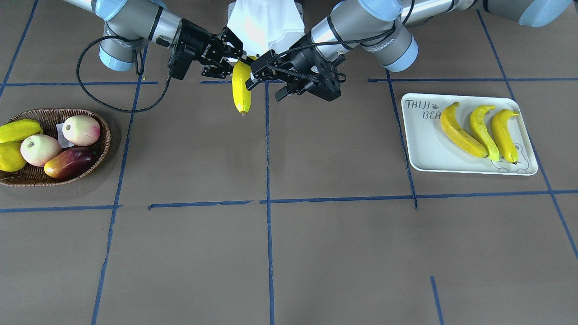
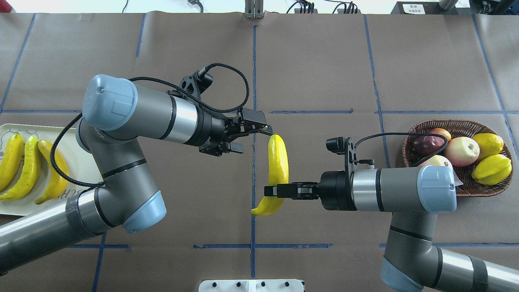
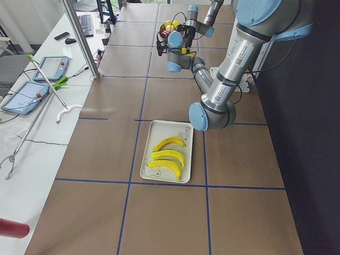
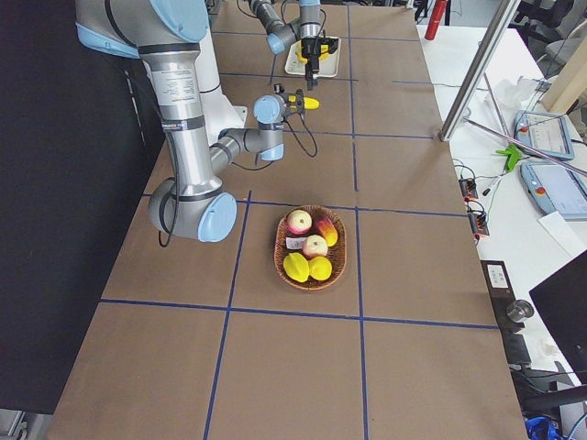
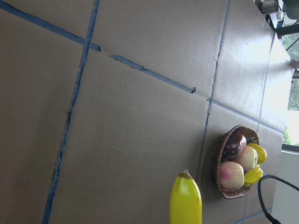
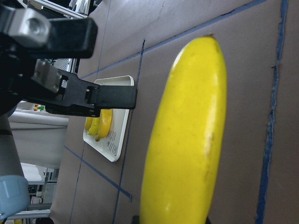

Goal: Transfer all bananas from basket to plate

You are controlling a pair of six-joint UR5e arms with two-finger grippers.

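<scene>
A yellow banana (image 2: 277,162) hangs above the middle of the table, and my right gripper (image 2: 272,190) is shut on it near one end. My left gripper (image 2: 259,138) stands open beside the banana's other end, apart from it; one of its black fingers (image 6: 112,95) shows in the right wrist view next to the banana (image 6: 187,140). Three bananas (image 1: 458,131) (image 1: 483,131) (image 1: 503,135) lie side by side on the white plate (image 1: 424,149). The wicker basket (image 1: 54,180) shows no banana.
The basket (image 2: 486,190) holds two pink-cream apples (image 1: 81,130), a dark red mango (image 1: 67,163) and yellow-green fruits (image 1: 18,131). Blue tape lines cross the brown table. The robot's white base (image 1: 266,22) sits at the table's edge behind the arms.
</scene>
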